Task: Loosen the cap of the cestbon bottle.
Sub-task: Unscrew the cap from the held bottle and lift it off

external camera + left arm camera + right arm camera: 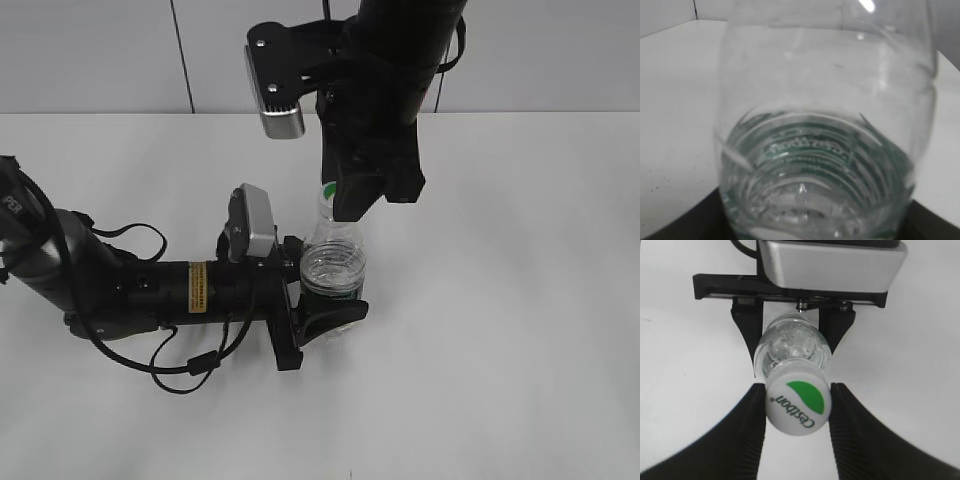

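Observation:
The cestbon bottle [332, 262] stands upright on the white table, clear and ribbed with a dark green label band. My left gripper [322, 305] comes in from the left and is shut on the bottle's lower body. The bottle fills the left wrist view [825, 125], and only dark finger edges show at that view's bottom corners. My right gripper [358, 195] reaches down from above. In the right wrist view its two black fingers [797, 407] press both sides of the white cap [797, 402], which has a green mark and "Cestbon" lettering. The cap is mostly hidden in the exterior view [327, 188].
The white table [520, 330] spreads out on all sides. A grey panelled wall [90, 50] runs along the back edge. The left arm's cables [190, 365] lie on the table at the left. The left wrist camera housing [832, 265] sits just left of the bottle.

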`<control>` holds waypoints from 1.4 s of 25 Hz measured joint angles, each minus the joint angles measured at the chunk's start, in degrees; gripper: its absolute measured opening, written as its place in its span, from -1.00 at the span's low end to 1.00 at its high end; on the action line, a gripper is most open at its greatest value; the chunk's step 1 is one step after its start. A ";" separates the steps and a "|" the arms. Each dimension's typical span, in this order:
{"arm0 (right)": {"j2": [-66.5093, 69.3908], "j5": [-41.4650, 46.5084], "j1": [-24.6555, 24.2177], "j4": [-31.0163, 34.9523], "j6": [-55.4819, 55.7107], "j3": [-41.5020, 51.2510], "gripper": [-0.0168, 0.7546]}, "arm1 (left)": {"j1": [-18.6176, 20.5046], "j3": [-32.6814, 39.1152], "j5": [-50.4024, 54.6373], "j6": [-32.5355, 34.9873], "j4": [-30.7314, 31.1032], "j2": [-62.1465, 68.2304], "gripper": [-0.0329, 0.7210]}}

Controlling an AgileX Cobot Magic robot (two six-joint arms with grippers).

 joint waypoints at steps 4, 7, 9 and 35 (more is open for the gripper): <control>-0.04 0.00 0.00 -0.17 -9.56 0.00 -0.19 | 0.00 0.00 0.00 0.05 0.00 0.00 0.18; -0.04 0.00 0.00 -0.34 -13.91 0.00 -0.19 | 0.00 0.00 0.00 0.05 -0.06 0.00 0.18; -0.04 0.00 0.00 -0.36 -17.24 0.00 -0.19 | -0.06 0.00 0.00 0.05 -0.13 0.00 0.18; 0.03 -0.45 0.00 2.61 -16.04 0.00 0.32 | -0.06 0.00 0.00 -0.19 -0.35 0.00 0.18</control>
